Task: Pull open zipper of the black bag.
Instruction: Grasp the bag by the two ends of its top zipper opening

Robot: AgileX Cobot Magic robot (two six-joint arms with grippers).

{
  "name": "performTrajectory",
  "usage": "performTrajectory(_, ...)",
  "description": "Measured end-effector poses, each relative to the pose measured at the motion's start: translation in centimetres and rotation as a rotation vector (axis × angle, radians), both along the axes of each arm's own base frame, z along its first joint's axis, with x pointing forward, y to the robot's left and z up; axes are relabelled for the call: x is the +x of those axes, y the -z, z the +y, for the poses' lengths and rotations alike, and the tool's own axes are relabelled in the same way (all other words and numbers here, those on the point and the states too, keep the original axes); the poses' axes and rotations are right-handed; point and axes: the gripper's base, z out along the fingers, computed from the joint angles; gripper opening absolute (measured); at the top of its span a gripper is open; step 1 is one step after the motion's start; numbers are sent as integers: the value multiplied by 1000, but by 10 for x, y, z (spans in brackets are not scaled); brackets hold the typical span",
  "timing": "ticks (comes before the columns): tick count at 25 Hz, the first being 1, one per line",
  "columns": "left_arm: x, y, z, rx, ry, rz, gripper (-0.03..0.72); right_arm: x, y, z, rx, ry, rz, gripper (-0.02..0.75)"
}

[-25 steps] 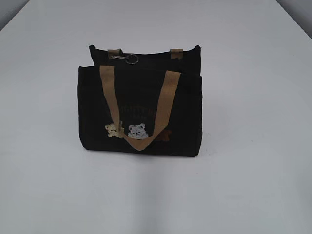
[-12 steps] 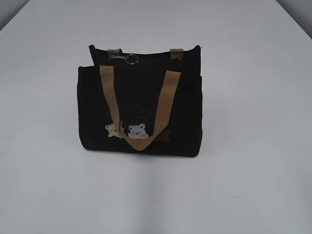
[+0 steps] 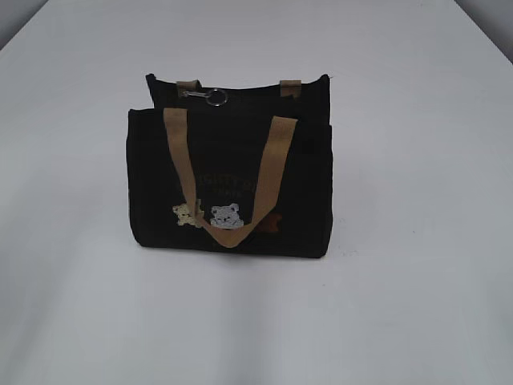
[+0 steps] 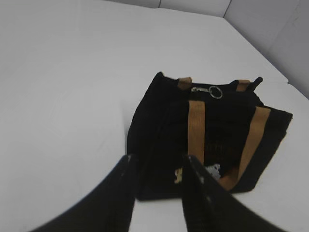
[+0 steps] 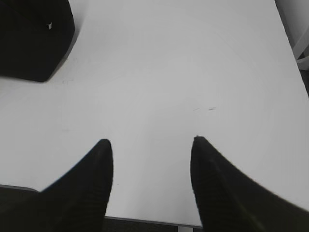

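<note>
Only the left pincer has moved: black bag (image 3: 232, 188) upright, zipper (image 3: 210, 96) closed; left pincer (image 4: 157, 162) and right pincer (image 5: 150, 142) gape empty

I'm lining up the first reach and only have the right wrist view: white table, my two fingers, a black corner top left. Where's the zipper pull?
Observer: The silver ring pull lies on the black bag top, near its left end in the exterior view.
Operator: Is either gripper on it?
Observer: No. The left gripper hangs open before the bag's front, touching nothing.
Operator: Anything covering the zipper?
Observer: No, the near tan handle hangs down the front, over the bear patches.
</note>
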Motion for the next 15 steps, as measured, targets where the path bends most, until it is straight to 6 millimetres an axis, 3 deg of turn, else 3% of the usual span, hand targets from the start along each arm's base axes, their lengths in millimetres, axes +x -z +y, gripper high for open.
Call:
performTrajectory(3, 48, 7, -5, 82, 39, -27, 305, 0, 0, 0, 0, 0, 0, 409)
performTrajectory(6, 98, 34, -10, 154, 97, 56, 328, 0, 0, 0, 1, 0, 0, 409)
performTrajectory(11, 145, 69, -25, 197, 274, 73, 335, 0, 0, 0, 4, -3, 0, 409)
performTrajectory(15, 165, 100, -33, 324, 427, 41, 340, 0, 0, 1, 9, -6, 0, 409)
